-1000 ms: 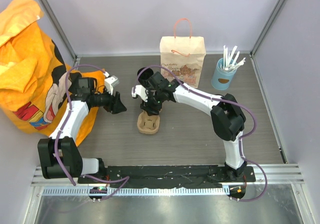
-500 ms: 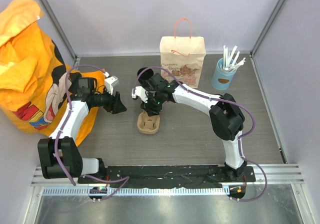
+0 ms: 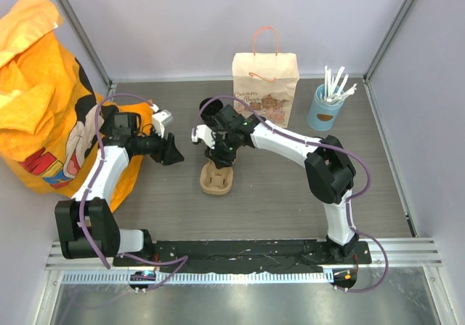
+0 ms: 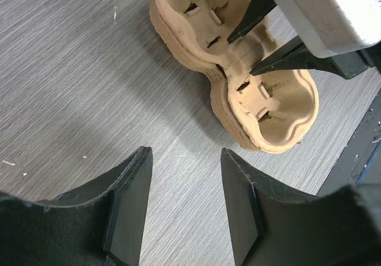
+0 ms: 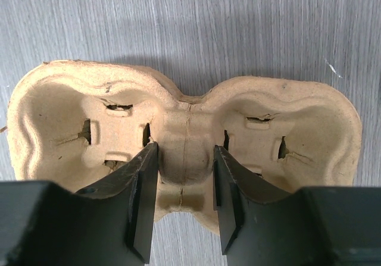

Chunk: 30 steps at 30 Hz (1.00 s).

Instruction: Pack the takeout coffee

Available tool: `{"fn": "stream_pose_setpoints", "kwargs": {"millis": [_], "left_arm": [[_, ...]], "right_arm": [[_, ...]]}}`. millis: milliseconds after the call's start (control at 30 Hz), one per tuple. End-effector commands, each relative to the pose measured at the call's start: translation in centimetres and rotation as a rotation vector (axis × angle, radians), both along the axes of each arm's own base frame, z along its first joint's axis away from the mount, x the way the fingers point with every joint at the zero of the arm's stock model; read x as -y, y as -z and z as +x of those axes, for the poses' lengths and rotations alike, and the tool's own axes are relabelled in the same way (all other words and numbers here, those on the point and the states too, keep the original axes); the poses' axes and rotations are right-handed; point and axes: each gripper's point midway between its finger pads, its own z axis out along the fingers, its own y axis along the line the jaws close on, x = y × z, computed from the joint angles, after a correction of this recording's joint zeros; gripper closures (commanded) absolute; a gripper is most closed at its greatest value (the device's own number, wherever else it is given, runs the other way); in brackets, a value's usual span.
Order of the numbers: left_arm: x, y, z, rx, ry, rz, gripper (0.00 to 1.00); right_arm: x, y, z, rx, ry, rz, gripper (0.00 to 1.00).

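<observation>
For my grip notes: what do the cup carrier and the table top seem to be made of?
Cup carrier: probably moulded paper pulp; matte tan, fibrous, with ragged slot edges.
Table top: looks like grey wood-grain laminate; fine straight streaks, slight sheen.

Left tool (image 4: 184, 159) agape (right tool (image 5: 185, 153) tight)

Brown moulded-pulp two-cup carrier (image 5: 286, 117), both wells empty, lying on a grey wood-grain table (image 5: 238, 22), with the black fingers of the right gripper (image 5: 185, 153) set against either side of its raised central hump.
</observation>
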Motion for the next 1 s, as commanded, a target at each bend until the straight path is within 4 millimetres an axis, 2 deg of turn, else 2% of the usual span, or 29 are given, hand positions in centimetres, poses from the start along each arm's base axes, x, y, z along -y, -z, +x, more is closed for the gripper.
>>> {"fn": "stream_pose_setpoints", "kwargs": {"millis": [0,267,667,967], "left_arm": [[0.3,-0.3,0.2,0.023,0.019,-0.026,0.46],[0.3,-0.4,0.2,0.026,0.019,-0.026,0.46],[0.3,-0.5,0.2,0.030,0.018,-0.025,0.46],[0.3,-0.5,0.2,0.027,0.022,-0.027,0.46]], "right_arm": [[-1.2,-6.6,0.5,0.081,-0.016,0.115,0.68],[-0.4,-7.3,2.1,0.174,0.032,0.083,0.69],[-0.2,-3.1,0.9,0.088,0.028,0.047,0.62],[-0.3,-3.5,0.7,0.090,0.021,0.064,0.55]]}}
